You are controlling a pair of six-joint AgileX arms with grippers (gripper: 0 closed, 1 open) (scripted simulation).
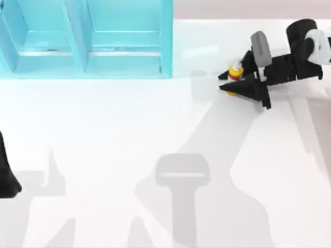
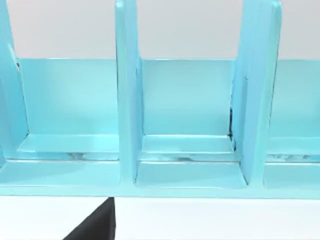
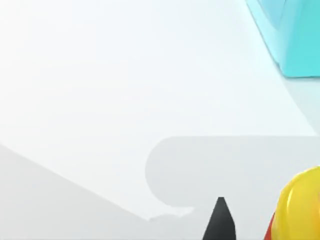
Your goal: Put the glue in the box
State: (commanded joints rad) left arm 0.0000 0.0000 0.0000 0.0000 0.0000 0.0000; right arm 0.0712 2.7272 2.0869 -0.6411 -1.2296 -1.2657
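Observation:
The glue [image 1: 235, 72] is a small yellow bottle with a white nozzle and a red band, standing at the table's far right. My right gripper [image 1: 221, 82] is shut on the glue, one black finger on each side, and the nearer finger hides its lower body. The right wrist view has the yellow glue [image 3: 300, 205] at the frame's edge beside a black fingertip [image 3: 220, 222]. The box [image 1: 83, 36] is a turquoise case with open compartments at the far left. My left arm [image 1: 6, 175] rests at the table's left edge.
Upright dividers [image 2: 127, 100] split the box into side-by-side compartments facing the left wrist camera. A corner of the box [image 3: 295, 40] lies ahead of the right gripper across bare white table [image 1: 129, 134]. Arm shadows fall on the middle of the table.

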